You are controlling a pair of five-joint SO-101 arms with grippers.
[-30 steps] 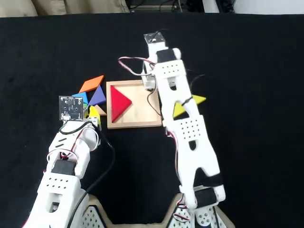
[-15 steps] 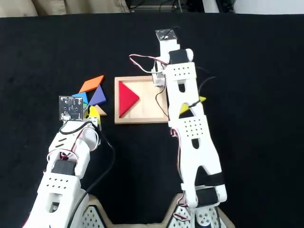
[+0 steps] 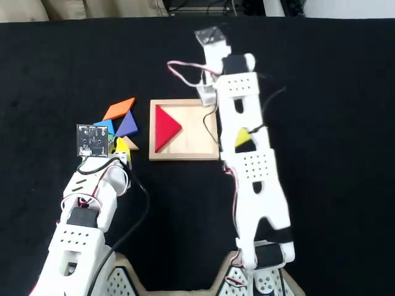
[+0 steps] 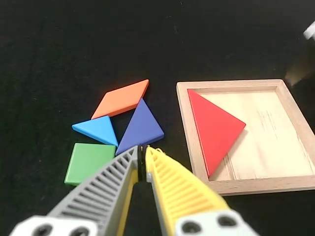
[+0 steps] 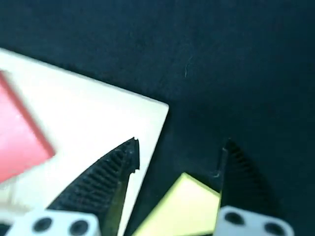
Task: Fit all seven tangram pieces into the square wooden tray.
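High view: tray (image 3: 184, 156) sits between the two arms, with the red triangle (image 3: 165, 127) in it, long edge flat against the wall nearest the left claw (image 3: 122, 147). Orange parallelogram (image 3: 119, 108), light blue triangle (image 3: 103, 126) and dark blue triangle (image 3: 127, 125) are bunched on the cloth (image 3: 321, 185) just ahead of that claw, outside the tray. Right arm (image 3: 244, 117) lies along the tray wall farthest from the left claw and covers most of a yellow triangle (image 3: 242, 138) just outside it. Left wrist view: left claw pinched narrow, nothing in it. Dark blue triangle is right off the tips, light blue triangle and green square (image 4: 91, 162) off the grey finger's side, orange parallelogram beyond them, tray off the yellow finger's side. Right wrist view: right claw (image 5: 182, 145) wide, holding nothing. Yellow triangle lies on the cloth between the jaws, back toward the wrist; can't tell if either jaw touches it. One jaw hangs over the tray's corner, the other over bare cloth. Progress, my read: 1 of 7 placed, so early. Five loose pieces visible, seventh I can't locate. Yellow triangle looks like the next candidate, since the right claw straddles it.
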